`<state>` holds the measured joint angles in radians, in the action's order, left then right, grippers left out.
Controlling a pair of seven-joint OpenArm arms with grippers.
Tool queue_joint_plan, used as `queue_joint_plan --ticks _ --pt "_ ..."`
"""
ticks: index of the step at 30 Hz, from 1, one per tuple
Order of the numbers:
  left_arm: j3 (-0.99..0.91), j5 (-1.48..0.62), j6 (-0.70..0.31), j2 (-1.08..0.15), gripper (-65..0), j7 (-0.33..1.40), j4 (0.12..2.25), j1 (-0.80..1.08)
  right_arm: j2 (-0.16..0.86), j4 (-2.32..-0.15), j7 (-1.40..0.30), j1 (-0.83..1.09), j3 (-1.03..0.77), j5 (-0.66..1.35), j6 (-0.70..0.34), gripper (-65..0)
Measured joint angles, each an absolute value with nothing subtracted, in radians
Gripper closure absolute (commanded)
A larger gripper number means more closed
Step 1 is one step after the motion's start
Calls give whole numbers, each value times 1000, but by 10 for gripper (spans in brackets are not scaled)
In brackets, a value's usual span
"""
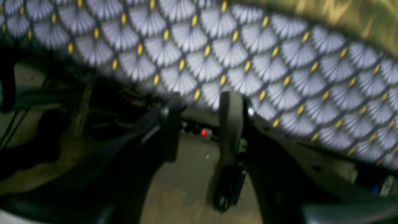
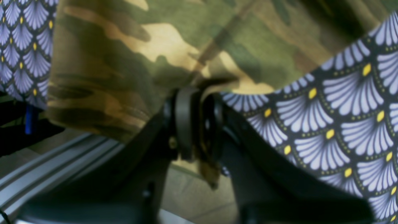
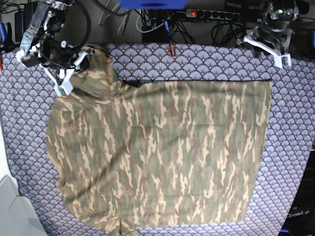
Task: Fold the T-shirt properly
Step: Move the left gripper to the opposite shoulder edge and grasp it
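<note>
Purple scallop-patterned tablecloth covers the whole table, with yellow dots at each fan's tip; beyond its far edge runs a clutter of black cables and a power strip with a red light; the T-shirt lies spread over most of the cloth, camouflage in olive, tan and brown, its straight edge towards my left side and its rumpled end towards my right; my right gripper sits at the far corner of the shirt on that rumpled side, and in its wrist view the two fingers stand close together with a fold of camouflage fabric pinched between them, a small tail of cloth hanging out below; the fabric around the pinch rises in a hump off the tablecloth, as the base view also shows at the corner near my right arm; my left gripper is well apart from the shirt, out past the table's far corner, its fingers spread with nothing between them; through the gap I see floor and a red light, blurred; only a sliver of camouflage shows at the top corner of that wrist view; the shirt's near hem reaches almost to the table's near edge
</note>
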<state>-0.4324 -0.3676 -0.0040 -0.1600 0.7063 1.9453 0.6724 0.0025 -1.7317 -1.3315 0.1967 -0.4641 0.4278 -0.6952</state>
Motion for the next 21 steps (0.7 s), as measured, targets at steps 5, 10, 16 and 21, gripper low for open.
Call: queue_joint_plan --ticks 5,10,16,21 --pt "-434 -368 -4 -158 -207 709 1924 615 2 -1730 -1332 196 -467 427 -695 0" --pt "-451 -371 -12 -156 -207 697 1866 546 2 -1729 -1335 195 -469 428 -695 0" --pt "-632 -361 -8 -119 -211 696 1763 451 2 -1729 -1332 197 -468 428 -695 0" --pt "-662 -362 -50 -126 -211 701 1690 397 2 -1729 -1332 197 -466 427 -695 0"
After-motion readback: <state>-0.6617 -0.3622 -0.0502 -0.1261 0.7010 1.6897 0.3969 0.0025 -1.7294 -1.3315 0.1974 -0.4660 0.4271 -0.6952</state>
